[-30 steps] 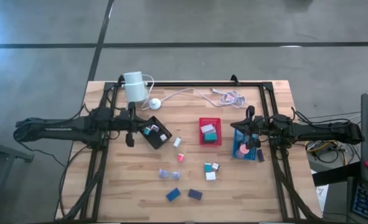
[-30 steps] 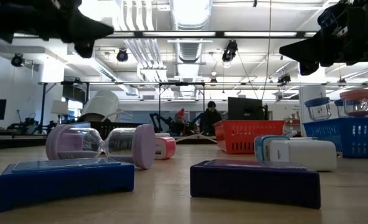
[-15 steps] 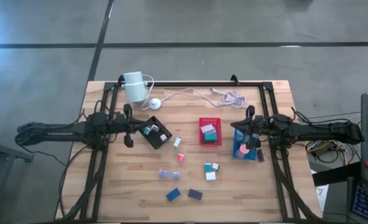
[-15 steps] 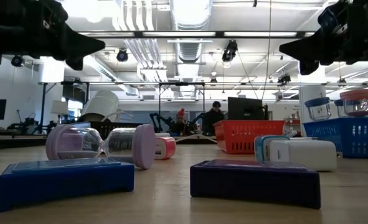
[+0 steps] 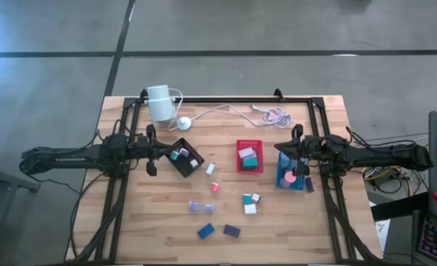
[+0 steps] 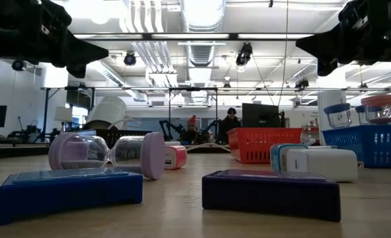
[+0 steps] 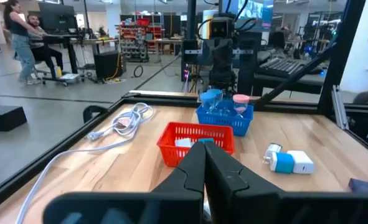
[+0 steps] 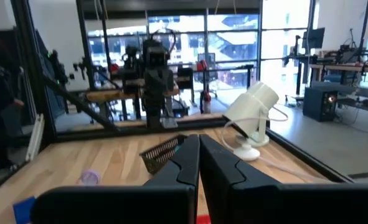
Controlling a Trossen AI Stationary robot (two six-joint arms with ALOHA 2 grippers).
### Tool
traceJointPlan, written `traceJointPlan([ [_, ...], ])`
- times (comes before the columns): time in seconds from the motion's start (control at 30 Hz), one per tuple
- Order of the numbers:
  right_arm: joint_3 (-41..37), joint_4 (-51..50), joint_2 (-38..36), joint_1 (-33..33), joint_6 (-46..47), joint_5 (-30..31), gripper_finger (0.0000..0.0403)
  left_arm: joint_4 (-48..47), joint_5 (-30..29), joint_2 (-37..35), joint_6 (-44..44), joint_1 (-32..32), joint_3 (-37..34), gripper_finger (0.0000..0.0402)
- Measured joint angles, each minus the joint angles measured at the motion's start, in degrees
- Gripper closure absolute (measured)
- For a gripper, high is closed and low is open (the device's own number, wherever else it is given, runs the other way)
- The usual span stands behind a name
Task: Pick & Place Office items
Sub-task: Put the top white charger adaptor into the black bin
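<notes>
Office items: sorted and unsorted stock both present. Loose on the wooden table (image 5: 129, 222) in the high view are a pink piece (image 5: 214, 187), a small white piece (image 5: 211, 168), a teal and white cluster (image 5: 249, 203), a pale purple cylinder (image 5: 198, 207), a blue block (image 5: 206, 231) and a dark purple block (image 5: 231, 231). Already binned: teal and white pieces in the red tray (image 5: 250, 157), a few in the black tray (image 5: 184, 157), and a pink-lidded item in the blue tray (image 5: 290, 173).

Change noted: over the last second the left gripper (image 5: 151, 152) has sunk slightly, and still sits just beside the black tray, raised off the surface. Its jaws are pressed together with nothing between them, as the left wrist view confirms. The right gripper (image 5: 296, 155) has barely shifted; it hangs over the blue tray, jaws likewise together and empty.

Assessment: the left gripper's pose reads as the close of a delivery to the black tray. No piece is in hand on either side. At least six pieces remain to be collected at centre and near edge, so the task is judged part done, with a fresh pick due next

The white cylinder (image 5: 159, 103) and cable (image 5: 233, 112) are undisturbed
</notes>
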Motion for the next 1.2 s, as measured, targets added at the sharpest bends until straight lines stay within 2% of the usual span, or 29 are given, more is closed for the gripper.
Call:
traceJointPlan([
  [0.17, 0.2, 4.3, 3.9, 0.3, 3.4, 0.1, 0.0394, 0.0, 0.0, 0.0, 0.6, 0.0, 0.0, 0.0395],
  [0.3, 4.9, 2.9, 11.5, 2.5, 5.8, 6.2, 0.0394, 0.0, 0.0, 0.0, 0.8, 0.0, 0.0, 0.0394],
  [0.63, 31.5, -21.1, 38.8, 4.0, 9.1, 7.5, 0.0394, -0.5, -0.1, 0.0, 0.0, 0.0, 0.5, 0.0394],
  [0.8, 43.5, -27.8, 51.9, 4.0, 11.2, 6.7, 0.0389, -0.5, -0.1, 0.0, -0.5, 0.0, 0.5, 0.0394],
  [0.93, 52.8, -31.3, 61.9, 4.1, 13.6, 0.6, 0.0348, -0.5, -0.1, 0.0, -0.5, 0.0, 0.5, 0.0394],
  [1.03, 60.9, -38.7, 69.0, 4.1, 16.0, 0.3, 0.0302, -0.5, -0.1, 0.0, -0.2, 0.0, 0.5, 0.0394],
  [1.2, 72.8, -51.1, 80.1, 4.4, 14.6, 0.5, 0.0225, -0.5, -0.1, 0.0, 1.0, 0.0, 1.1, 0.0394],
])
